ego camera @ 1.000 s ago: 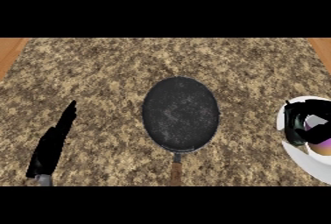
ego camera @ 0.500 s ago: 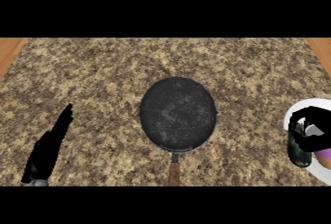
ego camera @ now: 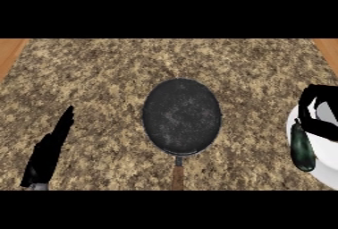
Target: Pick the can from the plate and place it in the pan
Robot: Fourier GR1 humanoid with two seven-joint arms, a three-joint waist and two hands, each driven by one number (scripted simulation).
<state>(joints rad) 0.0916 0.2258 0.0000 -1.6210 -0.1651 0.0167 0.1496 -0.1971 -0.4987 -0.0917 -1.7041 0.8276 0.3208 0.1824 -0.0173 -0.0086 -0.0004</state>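
A dark round pan (ego camera: 181, 116) lies in the middle of the counter, its wooden handle (ego camera: 177, 173) pointing toward me. At the right edge sits a white plate (ego camera: 323, 167). My right hand (ego camera: 315, 109) hovers over the plate's left part with its fingers curled. Below them hangs a dark green, elongated vegetable (ego camera: 302, 147), its upper end meeting the fingers and its lower end over the plate's rim. The hand covers the contact itself. My left hand (ego camera: 49, 150) rests at the lower left, fingers straight, holding nothing, well away from the pan.
The speckled stone counter (ego camera: 99, 76) spreads around the pan. Wooden strips (ego camera: 10, 51) show at the far left and far right corners. The plate is cut off by the view's right edge.
The right hand's fingers have closed in and shifted slightly up over the plate. The dark green vegetable now shows below them. The left hand and the pan have not moved.
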